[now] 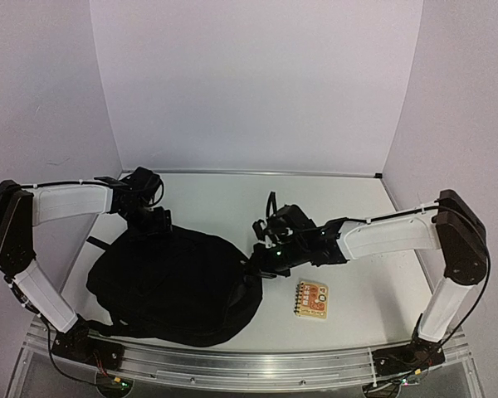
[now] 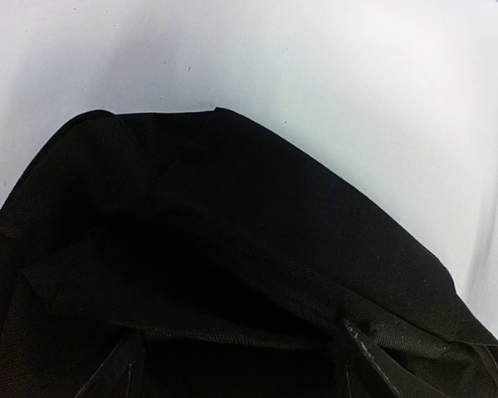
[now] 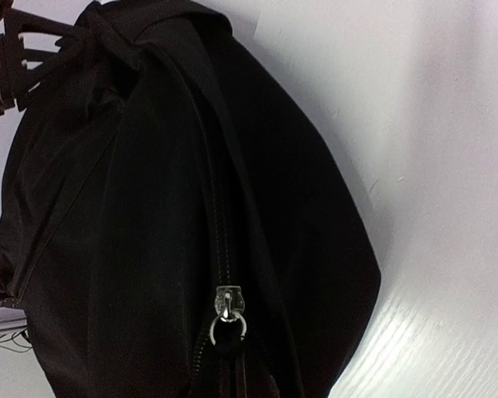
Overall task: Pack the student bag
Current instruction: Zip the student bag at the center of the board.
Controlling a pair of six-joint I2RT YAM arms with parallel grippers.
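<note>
Black soft fabric backpack (image 1: 170, 286) lies slumped on the white desk (image 1: 373, 290), left of centre, just beyond the arm bases. A small orange spiral notebook (image 1: 312, 299) waits beside it, probably to go inside. The silver zipper pull (image 3: 227, 303) faces the right tool (image 1: 262, 252), likely lined up to open the bag — parted or closed, I cannot tell. Farther back, the left tool (image 1: 152, 222) straddles the bag's top edge, fingers spread wide, probably to steady it. Plain white walls (image 1: 257, 83) enclose the matte desk.

Left arm (image 1: 66, 203) and right arm (image 1: 390, 236), white plastic shells on the long links, black boxy joints, thin black cables along upper links, black wrist ends
</note>
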